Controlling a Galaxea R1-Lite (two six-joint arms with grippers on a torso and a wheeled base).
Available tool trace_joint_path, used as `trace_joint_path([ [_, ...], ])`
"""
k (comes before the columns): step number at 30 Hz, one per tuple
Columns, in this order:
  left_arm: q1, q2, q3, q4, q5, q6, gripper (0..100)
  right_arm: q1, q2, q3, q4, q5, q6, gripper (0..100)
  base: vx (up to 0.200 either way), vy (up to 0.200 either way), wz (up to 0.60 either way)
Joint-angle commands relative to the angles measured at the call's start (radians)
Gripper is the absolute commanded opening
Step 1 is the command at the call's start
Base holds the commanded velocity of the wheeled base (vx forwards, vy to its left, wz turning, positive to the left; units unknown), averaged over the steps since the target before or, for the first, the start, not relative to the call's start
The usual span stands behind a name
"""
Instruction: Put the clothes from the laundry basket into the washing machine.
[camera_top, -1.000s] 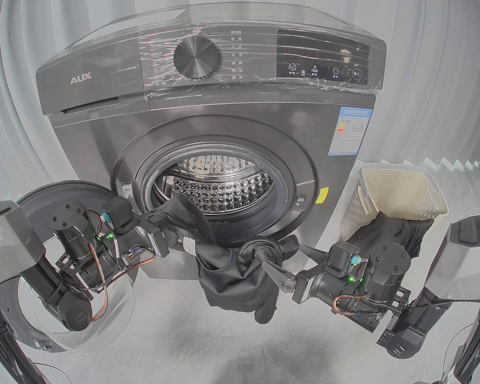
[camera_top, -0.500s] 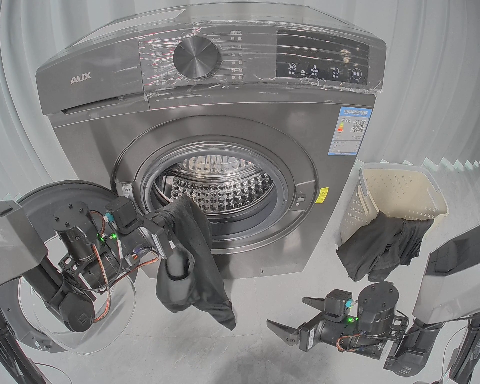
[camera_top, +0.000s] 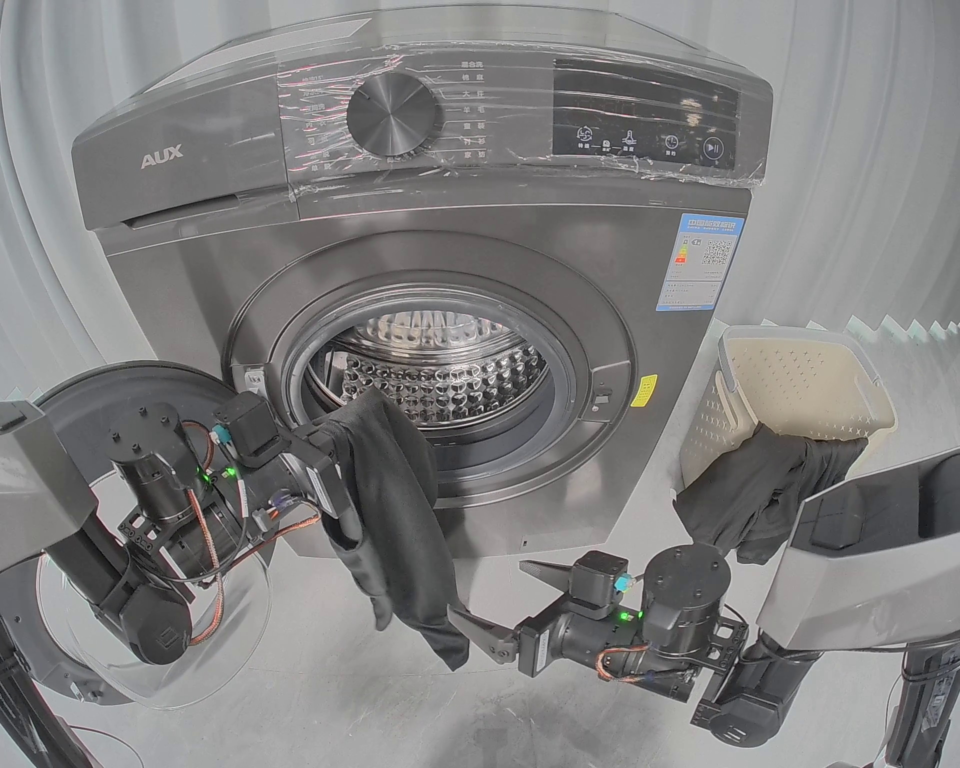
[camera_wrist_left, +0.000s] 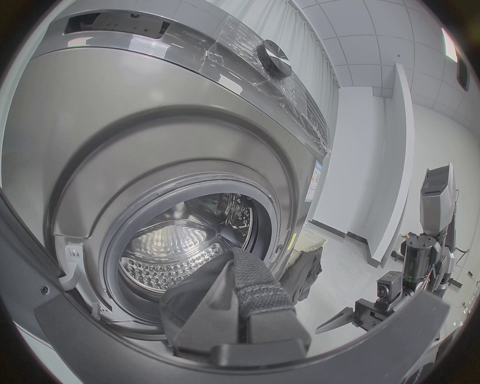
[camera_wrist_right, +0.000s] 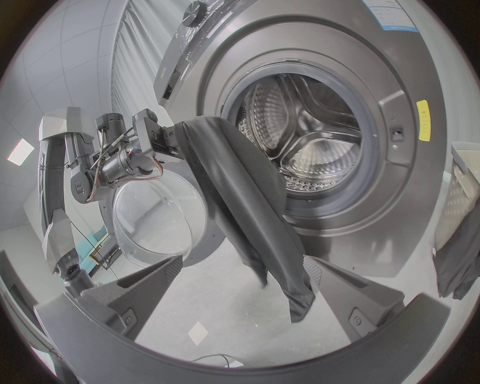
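Observation:
A dark garment (camera_top: 395, 520) hangs from my left gripper (camera_top: 335, 455), which is shut on its upper end at the lower left rim of the washing machine's open drum (camera_top: 440, 385). In the left wrist view the fingers (camera_wrist_left: 260, 300) pinch the same garment (camera_wrist_left: 195, 300) in front of the drum. My right gripper (camera_top: 490, 592) is open, low in front of the machine, its fingers on either side of the garment's hanging tip (camera_wrist_right: 295, 300). More dark clothes (camera_top: 760, 490) drape over the front of the cream laundry basket (camera_top: 800, 375).
The round glass door (camera_top: 150, 520) stands open at the machine's left, behind my left arm. The basket stands on the floor at the machine's right side. Bare grey floor (camera_top: 330, 700) lies in front of the machine.
My right gripper let go of the garment, dropped low, then moved left and up to the garment's hanging tip. The garment now hangs from the left gripper alone.

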Motion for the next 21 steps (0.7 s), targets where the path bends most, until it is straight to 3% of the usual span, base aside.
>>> trace_joint_path([
  [1, -0.011, 0.005, -0.004, -0.001, 0.001, -0.001, 0, 0.027, 0.042, -0.082, 0.002, 0.009, -0.002, 100, 0.000, 0.000, 0.00],
  [14, -0.029, 0.040, -0.031, -0.001, 0.043, 0.001, 0, 0.040, 0.139, -0.286, 0.090, 0.007, -0.005, 100, 0.000, 0.000, 0.00],
  [21, -0.029, 0.040, -0.030, -0.001, 0.043, -0.001, 0, 0.023, 0.224, -0.388, 0.091, 0.012, -0.040, 100, 0.000, 0.000, 0.00],
])
